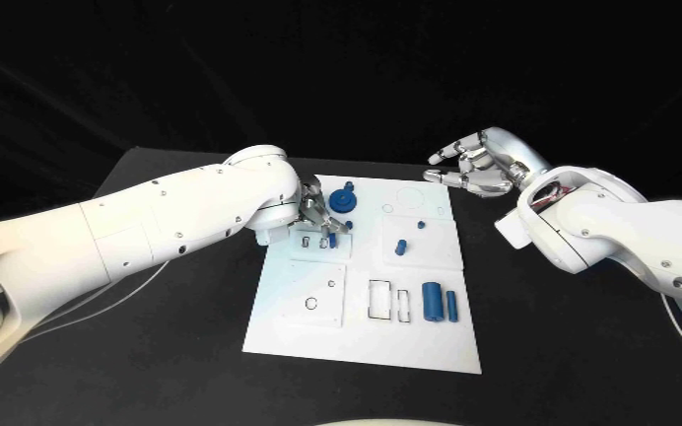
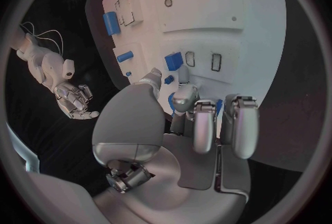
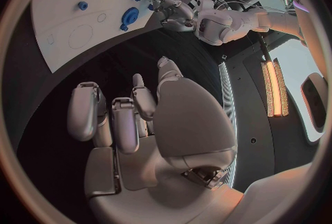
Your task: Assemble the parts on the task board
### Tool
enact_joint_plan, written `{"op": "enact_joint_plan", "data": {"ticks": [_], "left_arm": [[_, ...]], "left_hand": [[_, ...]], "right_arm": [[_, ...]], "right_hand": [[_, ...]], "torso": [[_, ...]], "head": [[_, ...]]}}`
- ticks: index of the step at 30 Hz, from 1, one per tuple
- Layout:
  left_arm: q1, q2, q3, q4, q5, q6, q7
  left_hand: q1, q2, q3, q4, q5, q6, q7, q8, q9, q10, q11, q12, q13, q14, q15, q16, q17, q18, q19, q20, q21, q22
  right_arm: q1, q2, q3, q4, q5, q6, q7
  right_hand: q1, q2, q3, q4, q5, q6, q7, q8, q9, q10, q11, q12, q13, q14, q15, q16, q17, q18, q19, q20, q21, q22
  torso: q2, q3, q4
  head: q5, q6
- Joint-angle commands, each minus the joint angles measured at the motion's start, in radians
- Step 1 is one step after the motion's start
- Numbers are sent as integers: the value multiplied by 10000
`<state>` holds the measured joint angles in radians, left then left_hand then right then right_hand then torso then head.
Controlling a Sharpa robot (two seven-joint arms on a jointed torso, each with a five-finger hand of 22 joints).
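Lying flat in the middle of the black surface point(image 1: 170, 347), the white rectangular task board point(image 1: 373, 342) carries several small blue plastic parts. The left hand point(image 1: 315, 221) reaches over the board's left edge toward its far half, and its fingertips point(image 2: 181, 77) press close together by a small blue block point(image 2: 174, 61) that sits beside two dark-outlined rectangular slots; whether the hand actually pinches that block or only touches it cannot be told. Just beyond the left hand, near the board's far edge, stands a blue round gear-like part point(image 1: 343, 198) with a short stem. Toward the board's middle lies a small blue peg point(image 1: 401, 245), with a tinier blue stud point(image 1: 422, 223) a little farther back. Near the board's right edge, toward the front, a larger blue cylinder point(image 1: 431, 300) and a slimmer blue pin point(image 1: 452, 305) lie side by side, next to two outlined rectangular cut-outs point(image 1: 388, 300). A raised white square panel with a small ring mark point(image 1: 311, 301) occupies the front left of the board. The right hand point(image 1: 476, 167) hovers above the surface beyond the board's far right corner, fingers loosely curled and apart, holding nothing.
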<state>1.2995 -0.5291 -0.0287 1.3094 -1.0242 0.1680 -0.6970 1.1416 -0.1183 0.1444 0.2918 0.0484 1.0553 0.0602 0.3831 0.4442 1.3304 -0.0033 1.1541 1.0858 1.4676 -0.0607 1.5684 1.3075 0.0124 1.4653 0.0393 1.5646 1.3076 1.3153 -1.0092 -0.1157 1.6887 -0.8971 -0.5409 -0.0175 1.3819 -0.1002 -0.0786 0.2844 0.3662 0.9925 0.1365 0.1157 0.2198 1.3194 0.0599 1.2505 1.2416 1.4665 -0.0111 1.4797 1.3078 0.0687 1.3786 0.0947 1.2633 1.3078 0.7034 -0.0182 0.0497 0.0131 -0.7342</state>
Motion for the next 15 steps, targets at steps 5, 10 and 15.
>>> {"op": "enact_joint_plan", "data": {"ticks": [5, 10, 15], "left_arm": [[11, 23, -1, -3, -135, 375, -209], [10, 55, -3, -16, -138, 444, -186], [8, 88, -18, -33, -139, 512, -169]], "left_hand": [[101, 57, 149, -9, 16, -80, 5, 103, 113, 5, -66, 50, 42, 1032, -60, 24, 2633, -124, 1055, -36, 62, 2632], [312, 71, 363, -22, 17, -144, 1, 152, 277, 5, -71, 55, 75, 1032, -65, 24, 2633, -124, 1055, -38, 62, 2632], [372, 67, 462, -20, 16, -165, 2, 172, 347, 6, -72, 55, 86, 1032, -65, 24, 2633, -124, 1055, -38, 62, 2632]], "right_arm": [[-8, 21, -4, -9, -104, 134, -24], [-11, 31, -5, -16, -104, 149, -33], [-14, 42, -7, -25, -104, 164, -41]], "right_hand": [[-80, 73, -41, 10, 59, 78, -15, 34, 13, -16, -68, -48, -4, 588, -65, -70, 867, 85, -25, -25, -34, 413], [-80, 79, -40, 9, 61, 79, -16, 35, 14, -14, -68, -46, -2, 588, -65, -73, 863, 88, -31, -25, -46, 405], [-74, 102, -36, 5, 72, 81, -18, 38, 16, -7, -71, -39, 1, 588, -67, -76, 861, 87, -28, -27, -48, 406]], "torso": [[8, 2, 3], [12, -2, 6], [13, 5, -3]], "head": [[1, -1], [-9, -14], [-2, -29]]}}
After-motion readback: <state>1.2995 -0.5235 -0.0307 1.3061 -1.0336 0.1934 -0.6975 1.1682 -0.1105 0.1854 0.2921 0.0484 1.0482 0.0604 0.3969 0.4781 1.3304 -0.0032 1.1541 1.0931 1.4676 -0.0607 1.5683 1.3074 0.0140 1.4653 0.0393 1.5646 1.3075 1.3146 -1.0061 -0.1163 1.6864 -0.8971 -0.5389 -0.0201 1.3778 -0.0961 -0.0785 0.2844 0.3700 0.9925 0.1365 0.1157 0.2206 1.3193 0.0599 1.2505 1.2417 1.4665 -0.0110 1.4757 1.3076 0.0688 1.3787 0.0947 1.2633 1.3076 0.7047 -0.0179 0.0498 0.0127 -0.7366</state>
